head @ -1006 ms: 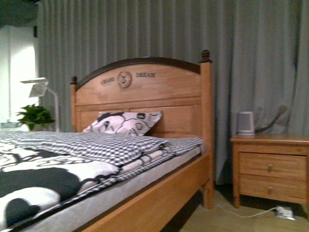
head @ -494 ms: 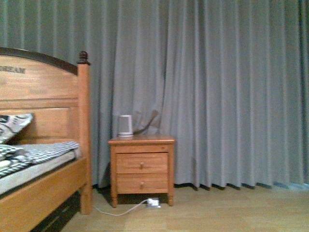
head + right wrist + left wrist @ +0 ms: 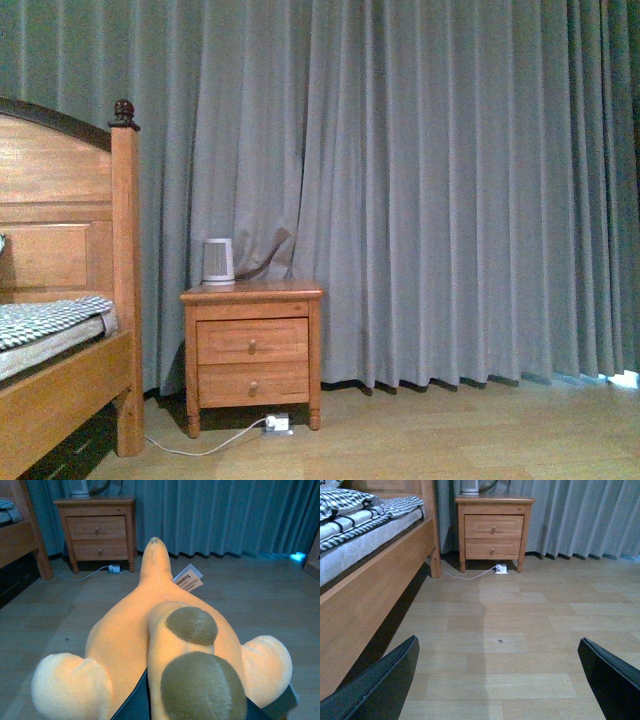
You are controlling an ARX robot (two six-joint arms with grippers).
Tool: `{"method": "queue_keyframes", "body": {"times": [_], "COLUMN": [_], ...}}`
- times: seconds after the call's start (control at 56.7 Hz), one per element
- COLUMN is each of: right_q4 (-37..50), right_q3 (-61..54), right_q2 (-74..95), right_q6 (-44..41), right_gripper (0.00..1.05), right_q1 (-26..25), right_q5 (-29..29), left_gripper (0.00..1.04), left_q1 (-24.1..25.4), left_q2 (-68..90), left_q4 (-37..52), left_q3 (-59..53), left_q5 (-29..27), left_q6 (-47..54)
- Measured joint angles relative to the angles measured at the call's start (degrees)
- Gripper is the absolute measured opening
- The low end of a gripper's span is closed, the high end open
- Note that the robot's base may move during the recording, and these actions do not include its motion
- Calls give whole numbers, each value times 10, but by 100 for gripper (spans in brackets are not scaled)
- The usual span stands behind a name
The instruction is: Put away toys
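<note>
L gripper jaws wide apart, empty; R gripper jaws tight on yellow-orange plush toy

Left tool, jaws apart, above floor

Left tool hangs with fingers spread wide; right tool clamps the plush toy.

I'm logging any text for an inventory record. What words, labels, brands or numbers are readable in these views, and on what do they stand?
Tag on the plush toy: the larger line looks like "naulong", but it is blurred and not certain.
Same tag, smaller lines beneath: too small to read.
Headboard, nightstand and white device on it: no readable text.
</note>
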Motion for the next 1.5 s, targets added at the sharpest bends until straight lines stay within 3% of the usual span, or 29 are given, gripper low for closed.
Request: {"method": "queue_keyframes", "body": {"times": [1.5], "right_q4": [0], "right_q3": [0], "right_q2": [0], "right_q6": [0], "right_gripper": [13], "right_q1": [0], "right_q5": [2], "left_gripper": [98], "left_q1": [0], "left_q2": [0], "left_q4": [0], "left_q3": [0], "left_q5": [0], "left_q6": [0]}}
